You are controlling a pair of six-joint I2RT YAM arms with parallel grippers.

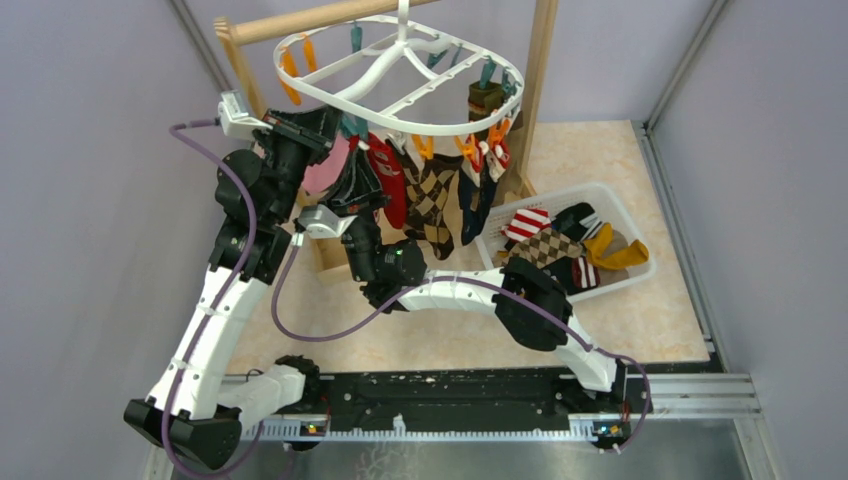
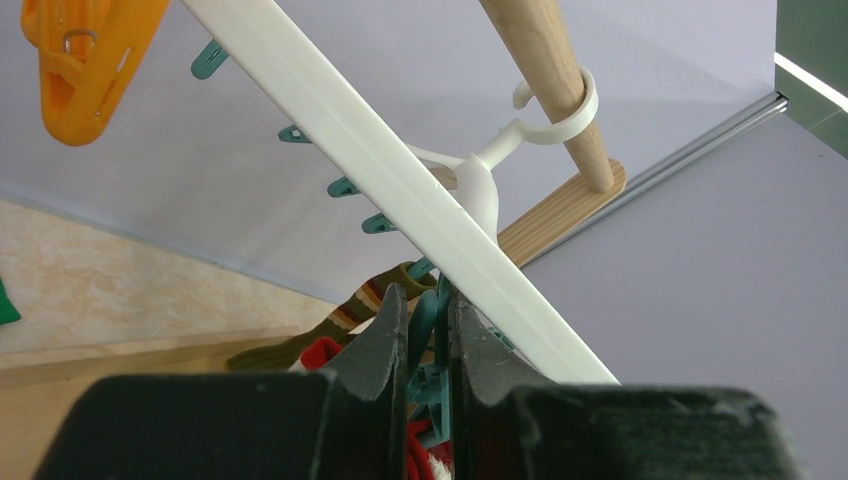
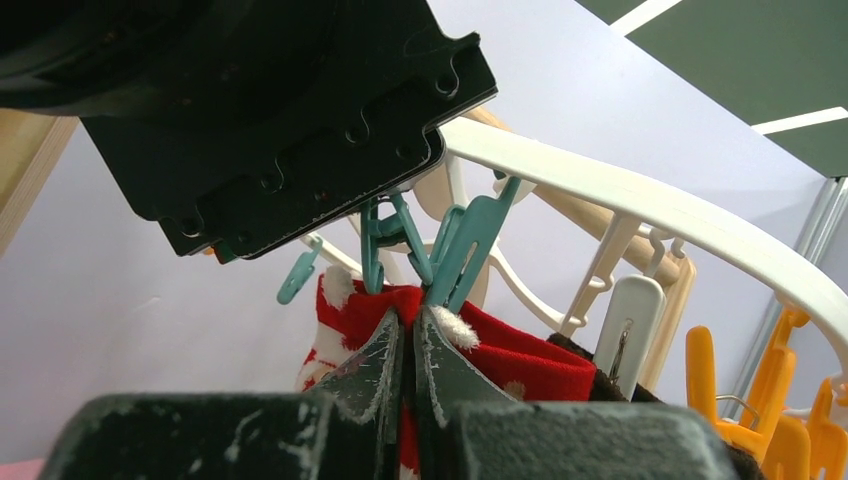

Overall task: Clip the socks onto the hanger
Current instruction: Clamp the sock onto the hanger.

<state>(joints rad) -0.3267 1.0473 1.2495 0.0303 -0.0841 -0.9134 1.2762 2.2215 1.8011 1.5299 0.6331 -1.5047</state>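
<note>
The white oval hanger (image 1: 330, 95) hangs from a wooden pole, with several socks clipped along its near rim, among them a brown argyle one (image 1: 432, 195). My left gripper (image 2: 428, 300) is shut on the handles of a teal clip (image 2: 425, 320) just under the hanger bar (image 2: 400, 170). My right gripper (image 3: 408, 318) is shut on the top edge of a red sock with white dots (image 3: 530, 360). It holds that edge right at the lower tips of the teal clip (image 3: 465, 245). Both grippers meet at the hanger's left front (image 1: 350, 150).
A white basket (image 1: 640, 215) on the right holds more socks, striped, argyle, black and mustard. The wooden rack's posts (image 1: 540, 90) stand behind the hanger. Orange clips (image 3: 710, 390) and a white clip (image 3: 630, 320) dangle close to the right of the red sock.
</note>
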